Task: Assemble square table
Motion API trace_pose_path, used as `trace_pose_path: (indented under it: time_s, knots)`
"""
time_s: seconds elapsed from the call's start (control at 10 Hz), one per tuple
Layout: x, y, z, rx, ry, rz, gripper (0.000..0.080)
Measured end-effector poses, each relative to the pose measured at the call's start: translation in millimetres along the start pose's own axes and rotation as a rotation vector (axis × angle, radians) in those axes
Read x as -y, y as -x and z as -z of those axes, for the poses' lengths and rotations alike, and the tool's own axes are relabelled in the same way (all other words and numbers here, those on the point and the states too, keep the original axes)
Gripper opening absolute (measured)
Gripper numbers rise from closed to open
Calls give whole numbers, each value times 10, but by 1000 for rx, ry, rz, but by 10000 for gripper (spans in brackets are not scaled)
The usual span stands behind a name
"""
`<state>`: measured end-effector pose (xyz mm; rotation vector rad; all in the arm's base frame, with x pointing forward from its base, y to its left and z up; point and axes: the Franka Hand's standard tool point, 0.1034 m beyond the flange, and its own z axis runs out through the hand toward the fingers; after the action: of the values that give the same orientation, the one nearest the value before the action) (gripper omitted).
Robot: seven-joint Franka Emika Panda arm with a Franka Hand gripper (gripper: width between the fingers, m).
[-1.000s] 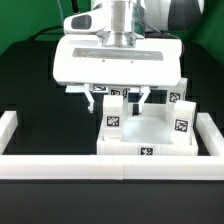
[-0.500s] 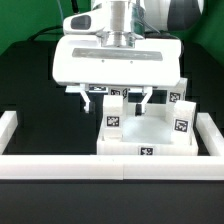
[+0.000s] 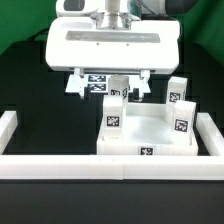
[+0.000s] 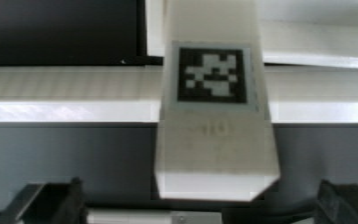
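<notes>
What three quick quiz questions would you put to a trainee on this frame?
1. True or false: the gripper is shut on the white tagged plastic leg below it.
2. That leg is: A) lying flat on the black table; B) upright on the white square plastic tabletop; C) lifted clear between the jaws.
3. Fill in: the second tagged leg stands at the tabletop's edge on the exterior view's ____.
Key: 1 false; 2 B; 3 right.
</notes>
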<state>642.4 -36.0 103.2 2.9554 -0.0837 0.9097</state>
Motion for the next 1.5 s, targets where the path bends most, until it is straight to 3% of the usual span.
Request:
trace_pose_path:
  time_s: [0.2, 0.5, 0.8, 0.9, 1.3, 1.4, 1.5]
  knots:
    - [36, 31, -26, 33, -16, -1, 648]
    - [185, 93, -87, 262, -115, -36, 648]
    - [207, 110, -104, 444, -165, -41, 648]
    - [159, 70, -112, 420, -153, -42, 648]
    - [163, 93, -122, 421, -153, -42, 648]
    - [153, 101, -119, 430, -138, -55, 648]
    - [105, 131, -115, 451, -95, -51, 648]
